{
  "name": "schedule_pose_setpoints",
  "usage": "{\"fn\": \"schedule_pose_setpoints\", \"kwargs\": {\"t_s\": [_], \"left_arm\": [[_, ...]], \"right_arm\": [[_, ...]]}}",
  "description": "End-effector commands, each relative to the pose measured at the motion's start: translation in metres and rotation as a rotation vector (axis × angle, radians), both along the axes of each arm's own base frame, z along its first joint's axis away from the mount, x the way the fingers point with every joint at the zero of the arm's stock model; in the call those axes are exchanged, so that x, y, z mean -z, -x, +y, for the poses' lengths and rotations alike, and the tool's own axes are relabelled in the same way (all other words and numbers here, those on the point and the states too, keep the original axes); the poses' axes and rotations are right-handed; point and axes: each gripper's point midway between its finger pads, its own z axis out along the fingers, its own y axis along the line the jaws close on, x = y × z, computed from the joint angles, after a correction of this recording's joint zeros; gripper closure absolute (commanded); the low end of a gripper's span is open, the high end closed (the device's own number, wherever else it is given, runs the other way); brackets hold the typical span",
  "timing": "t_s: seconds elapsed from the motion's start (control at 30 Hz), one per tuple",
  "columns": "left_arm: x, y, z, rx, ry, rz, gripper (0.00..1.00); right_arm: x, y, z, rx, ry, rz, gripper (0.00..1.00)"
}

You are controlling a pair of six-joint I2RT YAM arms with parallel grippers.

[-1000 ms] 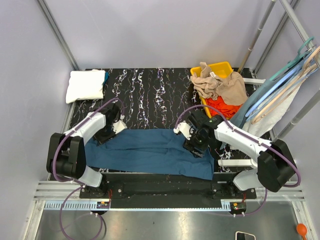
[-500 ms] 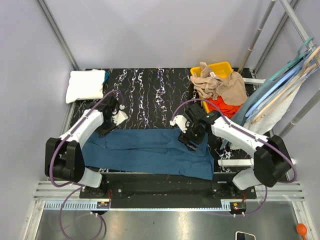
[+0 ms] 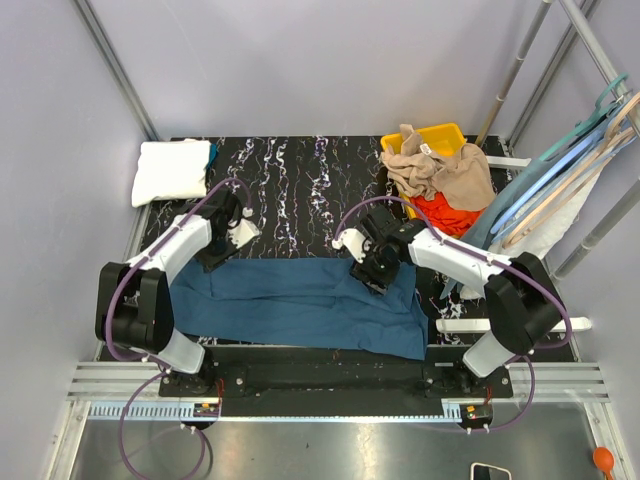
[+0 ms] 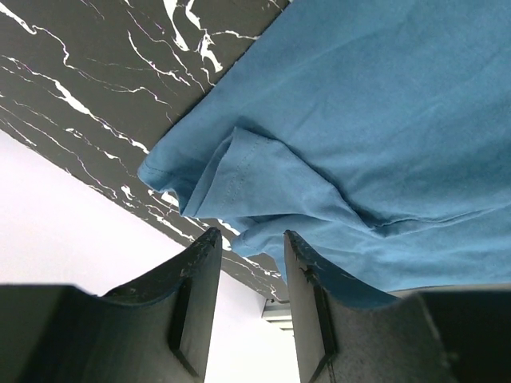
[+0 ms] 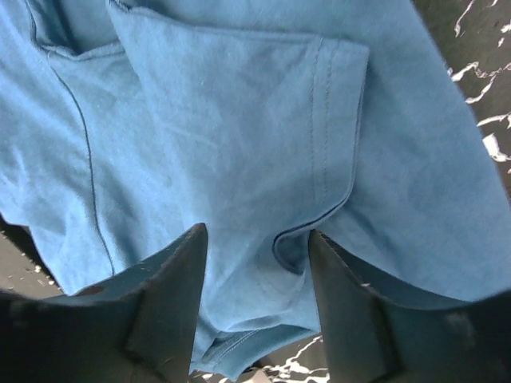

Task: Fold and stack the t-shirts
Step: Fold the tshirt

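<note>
The big dark teal-blue cloth t-shirt is laid flat along the near edge of the black marbled table. The left gripper is placed at its far left corner and the right gripper at its far right sleeve. Both are spread, and nothing is pinched.

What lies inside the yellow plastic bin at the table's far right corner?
A crumpled tan cloth t-shirt on top, a red-orange cloth garment below it. The floor of the yellow plastic bin and anything deeper are covered.
</note>
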Motion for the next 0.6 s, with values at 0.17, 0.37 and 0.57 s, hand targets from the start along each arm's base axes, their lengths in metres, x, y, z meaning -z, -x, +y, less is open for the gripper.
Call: {"fn": "schedule_pose_setpoints", "kwargs": {"t_s": [0.17, 0.37, 0.57], "left_arm": [[0.005, -0.01, -0.003, -0.008, 0.005, -0.022, 0.59], [0.008, -0.009, -0.003, -0.012, 0.008, -0.016, 0.59], [0.008, -0.009, -0.003, -0.012, 0.003, -0.017, 0.59]], "right_arm": [[-0.009, -0.008, 0.015, -0.027, -0.052, -0.041, 0.78], [-0.021, 0.0, 0.013, -0.03, -0.063, -0.037, 1.0], [-0.041, 0.024, 0.015, -0.069, -0.093, 0.01, 1.0]]}}
